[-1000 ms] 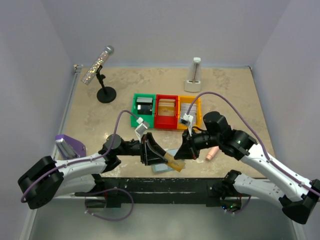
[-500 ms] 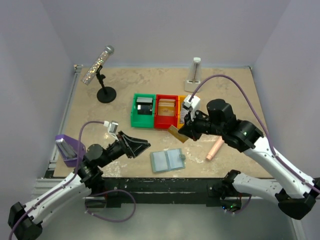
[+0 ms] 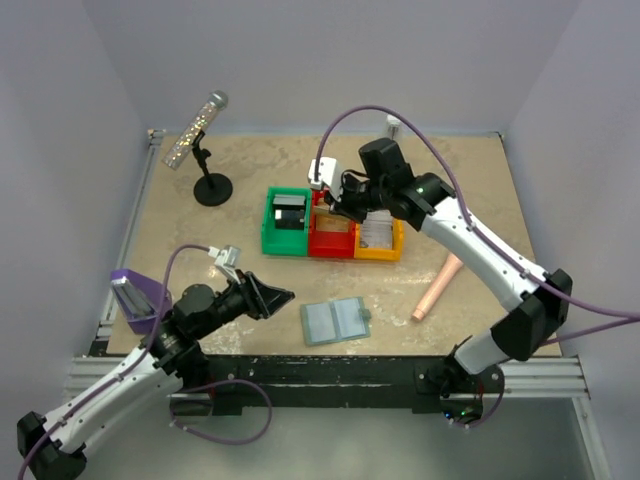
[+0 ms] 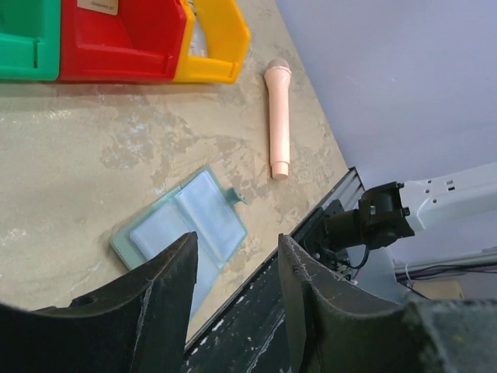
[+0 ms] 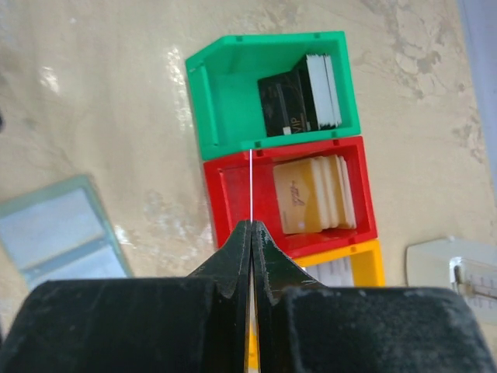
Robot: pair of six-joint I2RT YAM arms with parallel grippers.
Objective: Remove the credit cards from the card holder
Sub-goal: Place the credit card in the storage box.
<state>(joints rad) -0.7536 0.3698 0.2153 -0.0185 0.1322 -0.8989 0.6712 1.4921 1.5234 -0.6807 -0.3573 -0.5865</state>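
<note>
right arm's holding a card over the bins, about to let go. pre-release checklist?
1. Right gripper shut on the card: ok, a thin edge is pinched between the closed fingers.
2. Card over the red bin: ok, in the right wrist view its edge hangs above the bin's left part.
3. Card face matches the tan stack in that bin: cannot tell, the card shows edge-on only.
4. Left gripper open, empty and apart from the card holder: ok.
5. Card holder lying open and flat on the table: ok.
6. Card holder pockets emptied: cannot tell.
</note>
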